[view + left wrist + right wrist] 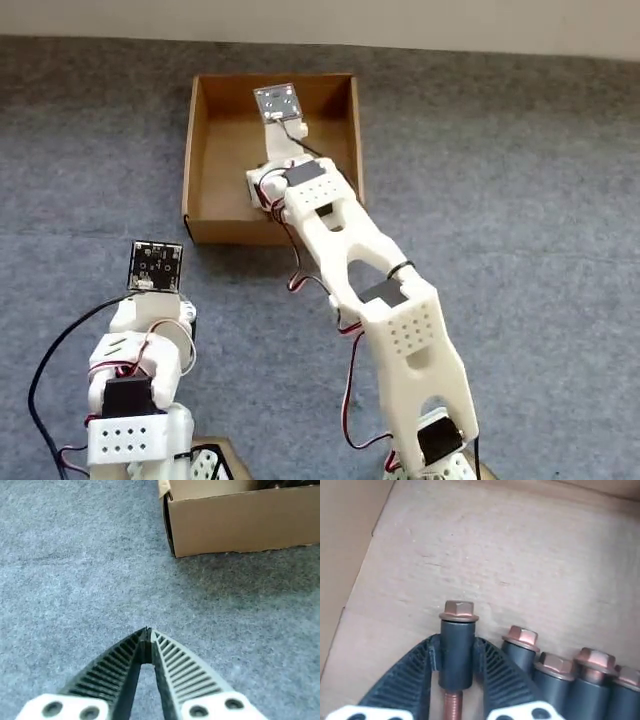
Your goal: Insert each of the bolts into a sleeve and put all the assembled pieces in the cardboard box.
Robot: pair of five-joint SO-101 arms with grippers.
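Note:
My right gripper (456, 652) is inside the cardboard box (470, 555), shut on an assembled piece (456, 650): a dark sleeve with a copper bolt through it, hex head up and thread showing below. Several more assembled pieces (560, 675) lie side by side on the box floor next to it. In the high view the right arm (330, 230) stretches over the box (205, 150). My left gripper (148, 635) is shut with nothing in it, low over the grey carpet, short of the box's front wall (240, 525). Its arm (150, 300) stands at the near left.
Grey carpet (520, 180) covers the table all around the box. The box's walls (345, 540) rise close beside the right gripper. Cables (60, 350) run along the left arm's base.

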